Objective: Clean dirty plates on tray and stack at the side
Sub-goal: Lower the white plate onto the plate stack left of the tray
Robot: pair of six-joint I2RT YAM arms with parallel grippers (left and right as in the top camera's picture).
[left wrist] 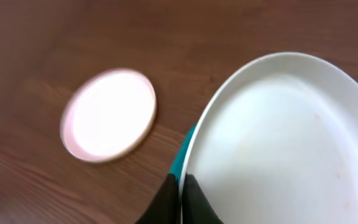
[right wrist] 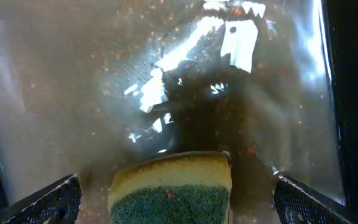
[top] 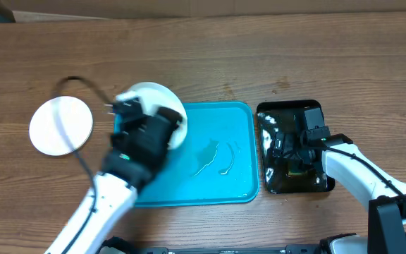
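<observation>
My left gripper (top: 123, 111) is shut on the rim of a white plate (top: 159, 97), held tilted over the far left corner of the turquoise tray (top: 224, 190). In the left wrist view the fingers (left wrist: 182, 196) pinch the plate's edge (left wrist: 284, 143), which bears faint smears. A second plate (top: 60, 125) lies flat on the table to the left; it also shows in the left wrist view (left wrist: 109, 114). I see only these two plates. My right gripper (top: 294, 152) is open over the black tray, its fingers (right wrist: 176, 208) wide on either side of a sponge.
A yellow and green sponge (right wrist: 169, 186) lies in the wet, glossy black tray (top: 312, 109) right of the turquoise tray. Streaks of liquid (top: 220, 159) sit on the turquoise tray's floor. A black cable (top: 83, 83) runs over the table by the left plate.
</observation>
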